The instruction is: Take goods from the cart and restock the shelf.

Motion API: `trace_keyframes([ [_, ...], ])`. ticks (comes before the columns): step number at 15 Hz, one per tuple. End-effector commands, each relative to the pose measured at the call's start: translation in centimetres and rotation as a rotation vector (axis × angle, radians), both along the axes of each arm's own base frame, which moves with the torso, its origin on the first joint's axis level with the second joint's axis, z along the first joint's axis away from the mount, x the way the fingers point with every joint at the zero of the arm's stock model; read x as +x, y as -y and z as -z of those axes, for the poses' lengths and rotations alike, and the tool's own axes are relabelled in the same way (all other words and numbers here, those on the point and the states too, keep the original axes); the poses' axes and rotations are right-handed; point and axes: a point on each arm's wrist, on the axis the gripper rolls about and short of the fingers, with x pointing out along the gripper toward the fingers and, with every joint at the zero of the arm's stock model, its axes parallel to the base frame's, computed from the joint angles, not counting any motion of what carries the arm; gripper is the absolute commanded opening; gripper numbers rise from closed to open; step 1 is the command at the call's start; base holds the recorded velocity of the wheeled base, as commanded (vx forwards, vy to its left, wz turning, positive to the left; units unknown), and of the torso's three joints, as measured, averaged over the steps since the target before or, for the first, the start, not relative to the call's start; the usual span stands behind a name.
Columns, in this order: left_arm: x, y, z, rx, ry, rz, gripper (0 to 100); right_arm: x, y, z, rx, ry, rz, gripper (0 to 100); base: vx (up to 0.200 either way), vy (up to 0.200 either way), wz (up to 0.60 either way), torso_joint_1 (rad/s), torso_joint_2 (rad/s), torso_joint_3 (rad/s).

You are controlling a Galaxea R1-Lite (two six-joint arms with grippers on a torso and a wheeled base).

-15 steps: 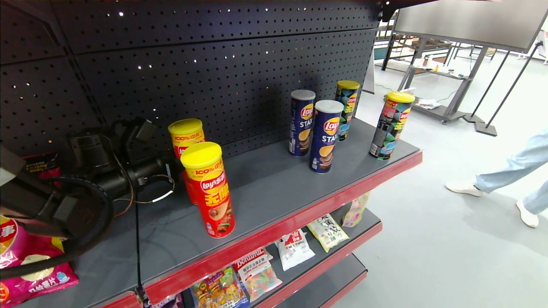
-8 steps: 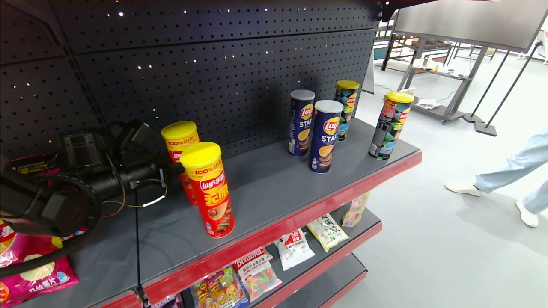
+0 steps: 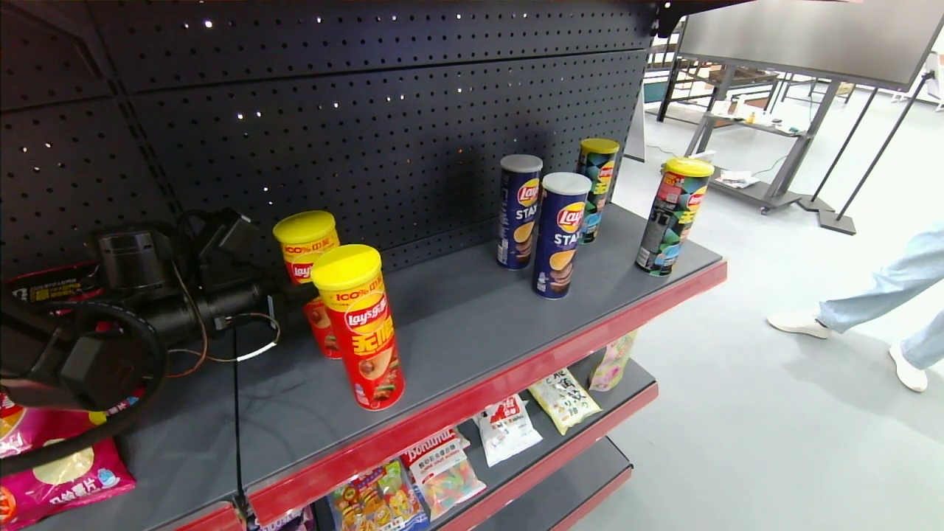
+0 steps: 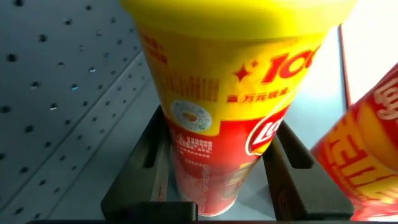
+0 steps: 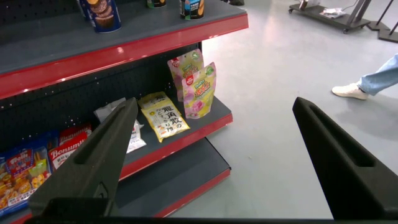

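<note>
Left gripper (image 4: 217, 177): clamped on the rear can (image 4: 214, 106), with one finger (image 4: 140, 180) pressed to each side of the red body, under the yellow lid. Held upright over the shelf (image 3: 472, 324), close to the pegboard (image 3: 369, 133). Cannot tell whether the base touches the deck. Lid on, contents unseen.

Front can (image 3: 360, 324): same kind, lidded, upright on the shelf. Just beside the left gripper on the side toward the shelf's red edge, almost touching the held can.

Blue cans (image 3: 560, 236): two, lidded, upright, well past the left fingertips along the shelf. Patterned cans (image 3: 675, 217): two, farther off, near the shelf end. Pink bag (image 3: 51, 472): flat on the shelf, back behind the left wrist.

Right gripper (image 5: 216, 106): fingers spread wide, nothing between them, held low. Ahead of it, a lower tier (image 5: 199, 134) carrying a yellow bag (image 5: 160, 115), pink-green bags (image 5: 198, 84) standing at the tier's end, a white bag (image 5: 134, 134) and a red bag (image 5: 65, 146).

Left wrist view: the grip itself on the rear can, which the front can covers in the head view. Right wrist view: the lower tier's bags close up. Head view: the whole row of cans.
</note>
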Motion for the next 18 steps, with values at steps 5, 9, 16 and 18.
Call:
trace_keyframes([
  [5,-0.2,-0.32,-0.16,0.002,-0.01,-0.013,0,0.0,0.0,0.0,0.0,0.0,0.0,100,0.0,0.0,0.0,0.0,0.0,0.0],
  [9,-0.25,-0.27,-0.08,0.007,-0.011,-0.01,0,0.0,0.0,0.0,0.0,0.0,0.0,100,0.0,0.0,0.0,0.0,0.0,0.0],
  [16,-0.33,-0.26,0.03,0.017,-0.007,-0.004,100,0.0,0.0,0.0,0.0,0.0,0.0,100,0.0,0.0,0.0,0.0,0.0,0.0],
  [18,-0.45,-0.26,-0.1,0.017,-0.004,-0.006,100,0.0,0.0,0.0,0.0,0.0,0.0,100,0.0,0.0,0.0,0.0,0.0,0.0],
])
